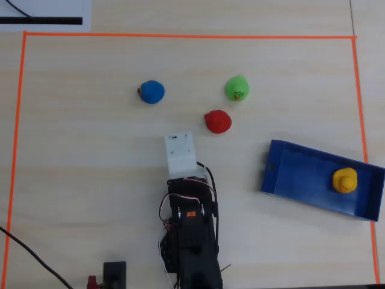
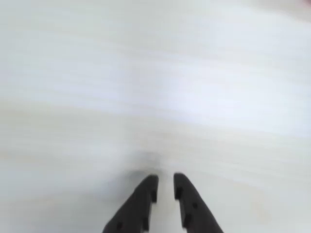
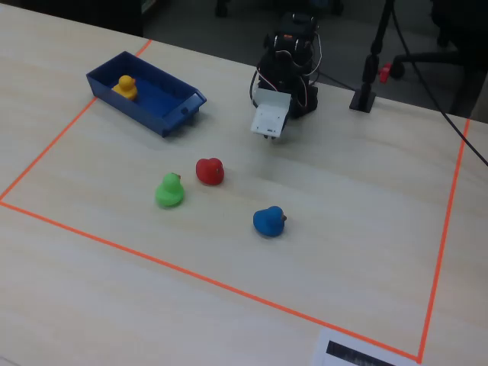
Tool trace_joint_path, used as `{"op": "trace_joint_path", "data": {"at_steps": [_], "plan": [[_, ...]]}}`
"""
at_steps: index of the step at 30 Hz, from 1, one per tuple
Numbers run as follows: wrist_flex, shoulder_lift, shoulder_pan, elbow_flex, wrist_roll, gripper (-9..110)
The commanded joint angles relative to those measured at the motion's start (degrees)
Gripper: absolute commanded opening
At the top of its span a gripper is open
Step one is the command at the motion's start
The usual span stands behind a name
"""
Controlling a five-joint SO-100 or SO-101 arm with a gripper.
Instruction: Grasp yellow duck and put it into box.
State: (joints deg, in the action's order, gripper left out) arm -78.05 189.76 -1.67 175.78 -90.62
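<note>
The yellow duck [image 1: 345, 180] sits upright inside the blue box [image 1: 301, 174], near its right end in the overhead view. The fixed view shows the yellow duck [image 3: 126, 85] at the far left end of the box [image 3: 160, 99]. My arm [image 1: 189, 223] is folded back near its base, well to the left of the box, with its white wrist block [image 1: 180, 153] pointing at the table. In the wrist view my gripper [image 2: 165, 178] hangs over bare, blurred tabletop. Its dark fingertips [image 2: 149, 187] stand almost together with nothing between them.
A red duck [image 1: 217, 121], a green duck [image 1: 237, 88] and a blue duck [image 1: 151, 91] stand on the table beyond the arm. Orange tape [image 1: 180, 35] frames the work area. A small black stand [image 3: 366, 95] with cables is beside the arm's base.
</note>
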Motion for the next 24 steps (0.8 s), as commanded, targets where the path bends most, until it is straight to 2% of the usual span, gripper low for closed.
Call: {"op": "trace_joint_path", "data": {"at_steps": [1,5,8,24], "plan": [[0.7,0.0,1.7,2.5,-0.3,0],[0.8,0.0,1.8,2.5,0.0,0],[0.8,0.0,1.9,2.5,0.0,5],[0.8,0.0,1.9,2.5,0.0,5]]}}
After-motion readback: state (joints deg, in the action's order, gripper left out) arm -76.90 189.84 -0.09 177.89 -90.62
